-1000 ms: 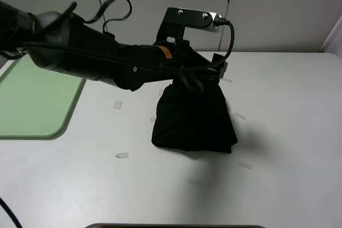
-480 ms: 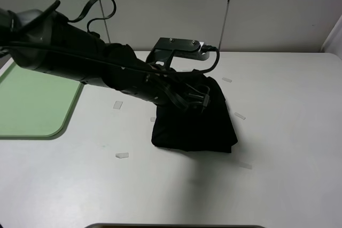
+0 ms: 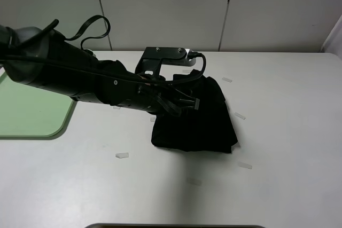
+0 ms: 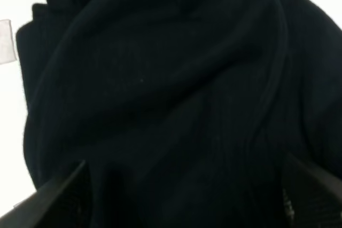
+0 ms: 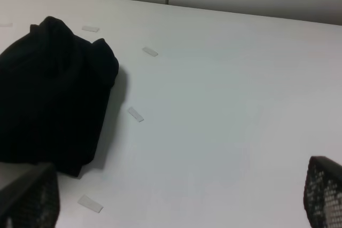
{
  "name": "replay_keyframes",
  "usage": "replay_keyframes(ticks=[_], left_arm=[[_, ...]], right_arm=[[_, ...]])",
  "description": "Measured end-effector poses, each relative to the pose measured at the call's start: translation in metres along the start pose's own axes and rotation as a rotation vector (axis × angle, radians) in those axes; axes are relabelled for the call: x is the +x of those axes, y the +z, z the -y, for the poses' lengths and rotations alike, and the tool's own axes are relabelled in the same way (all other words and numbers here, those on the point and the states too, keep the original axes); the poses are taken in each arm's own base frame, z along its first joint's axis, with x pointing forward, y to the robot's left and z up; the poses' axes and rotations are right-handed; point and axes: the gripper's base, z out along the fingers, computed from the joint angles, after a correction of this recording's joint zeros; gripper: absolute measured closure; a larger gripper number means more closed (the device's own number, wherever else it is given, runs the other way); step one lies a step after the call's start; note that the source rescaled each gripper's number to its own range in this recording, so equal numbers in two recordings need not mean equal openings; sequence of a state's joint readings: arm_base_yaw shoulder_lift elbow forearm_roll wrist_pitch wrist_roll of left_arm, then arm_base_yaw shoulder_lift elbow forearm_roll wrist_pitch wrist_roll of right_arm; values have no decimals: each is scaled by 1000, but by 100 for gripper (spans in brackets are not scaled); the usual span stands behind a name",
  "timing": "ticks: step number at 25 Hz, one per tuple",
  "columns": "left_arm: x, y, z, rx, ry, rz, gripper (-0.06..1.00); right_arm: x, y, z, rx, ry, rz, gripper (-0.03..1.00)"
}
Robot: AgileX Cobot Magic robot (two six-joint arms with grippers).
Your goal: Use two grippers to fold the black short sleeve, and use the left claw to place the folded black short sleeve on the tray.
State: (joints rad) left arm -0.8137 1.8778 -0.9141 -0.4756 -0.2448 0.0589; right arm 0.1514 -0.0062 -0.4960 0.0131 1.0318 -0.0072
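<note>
Exterior high view: seeing black short sleeve (image 3: pixel 195 124) lying folded mid-desk (image 3: pixel 288 132), long axis running far-to-near, broader end nearer the camera. Sitting well apart at far left: tray (image 3: pixel 32 113). Spreading wide right at the cloth, contact unclear: left end effector (image 4: pixel 185 193). Gaping wide over bare desk, gripping nothing: right end effector (image 5: pixel 175 190).

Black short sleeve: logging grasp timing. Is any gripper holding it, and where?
Nothing is held yet. The left gripper is open, fingers spread over the black short sleeve; the right gripper is open, clear of it.
</note>
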Motion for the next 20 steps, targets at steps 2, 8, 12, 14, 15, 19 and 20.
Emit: replay_keyframes(ticks=[2, 8, 12, 14, 15, 19, 20], left_arm=[[0, 0, 0, 0, -11, 4, 24], [-3, 0, 0, -1, -46, 37, 59], [-6, 0, 0, 3, -11, 65, 70], [-6, 0, 0, 4, -3, 70, 72], [-7, 0, 1, 5, -1, 77, 74], [-7, -1, 8, 20, 8, 113, 88], [-6, -1, 11, 26, 14, 119, 91]], right_arm=[[0, 0, 0, 0, 0, 0, -3], [0, 0, 0, 0, 0, 0, -3], [0, 0, 0, -1, 0, 0, -3], [0, 0, 0, -1, 0, 0, -3], [0, 0, 0, -1, 0, 0, -3], [0, 0, 0, -1, 0, 0, -3], [0, 0, 0, -1, 0, 0, -3]])
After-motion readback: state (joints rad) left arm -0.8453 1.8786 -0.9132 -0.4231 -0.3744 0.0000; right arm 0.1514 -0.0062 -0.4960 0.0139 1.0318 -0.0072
